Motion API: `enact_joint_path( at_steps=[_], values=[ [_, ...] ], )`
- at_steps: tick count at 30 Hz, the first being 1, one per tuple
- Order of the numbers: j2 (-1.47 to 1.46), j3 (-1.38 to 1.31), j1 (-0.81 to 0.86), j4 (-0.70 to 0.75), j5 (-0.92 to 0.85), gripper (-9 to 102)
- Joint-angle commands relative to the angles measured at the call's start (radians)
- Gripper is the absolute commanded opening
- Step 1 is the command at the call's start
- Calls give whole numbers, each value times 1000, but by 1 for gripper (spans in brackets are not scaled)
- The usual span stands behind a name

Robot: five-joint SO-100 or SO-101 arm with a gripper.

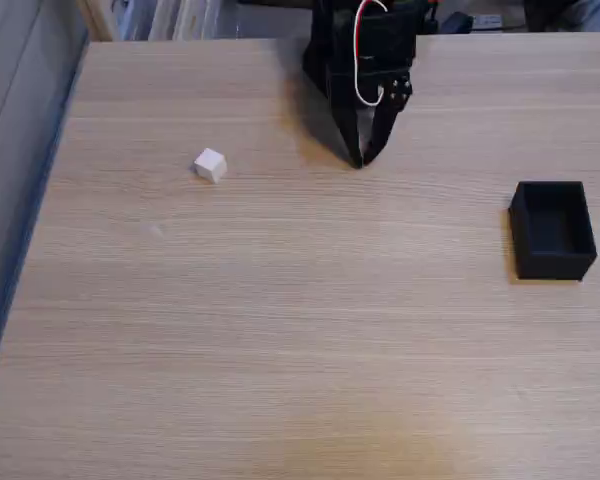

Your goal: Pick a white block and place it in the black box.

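End effector empty, fingers together, tip down near the table. White block left, black box right, well apart; pick not started.

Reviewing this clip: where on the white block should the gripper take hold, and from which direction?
Probably from above, closing on two opposite side faces of the white block. It sits alone on the table, turned a little askew, so the gripper would likely need to rotate to match its faces. The black box is far off to the right.
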Motion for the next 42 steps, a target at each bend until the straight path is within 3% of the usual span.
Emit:
enact_joint_path(
  at_steps=[1,28,42],
  values=[
    [6,15,14,5,-6,0],
    [5,11,78,5,-31,0],
    [-279,-296,276,-67,-43,7]
  ],
)
